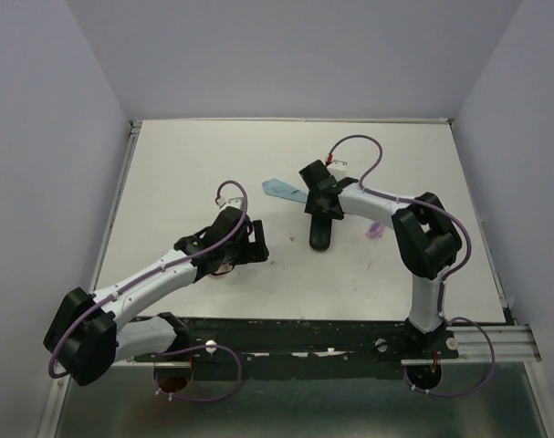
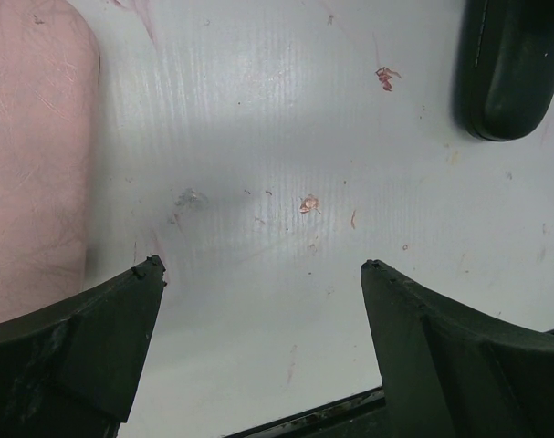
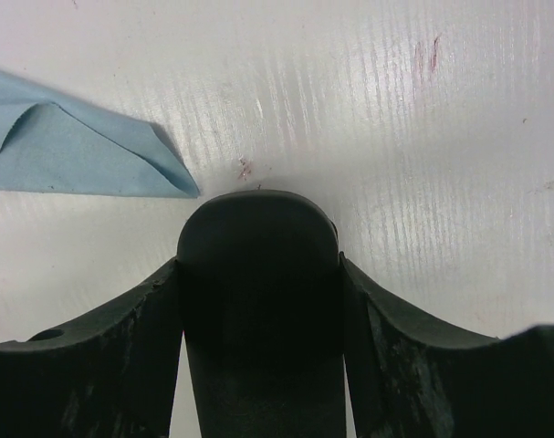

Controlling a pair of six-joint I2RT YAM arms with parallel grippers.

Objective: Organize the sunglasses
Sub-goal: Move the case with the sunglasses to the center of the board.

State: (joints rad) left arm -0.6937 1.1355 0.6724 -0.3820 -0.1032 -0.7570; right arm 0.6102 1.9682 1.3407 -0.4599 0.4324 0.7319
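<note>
A scuffed white table [image 1: 185, 164] is sitting inside plain grey walls [image 1: 304, 55]. The black case [image 1: 319, 235] is lying closed on it, contents hidden, with the right end effector [image 3: 256, 263] gripping one end. A blue cloth [image 3: 76, 155] is lying just beyond that case, and the pale purple sunglasses [image 1: 375, 231] are lying just right of it. Left of it, the left end effector [image 2: 263, 269] is hanging wide open beside a pink case [image 2: 30, 155].

The table [image 2: 277, 137] looks like white ribbed plastic with a faint sheen and reddish scuffs. The black case [image 3: 258, 265] is smooth and matt, the pink case [image 2: 30, 164] finely scratched, the cloth [image 3: 67, 151] soft blue fabric. The fingers [image 2: 441, 356] of the left gripper [image 2: 263, 265] are dull, scuffed black plastic.
</note>
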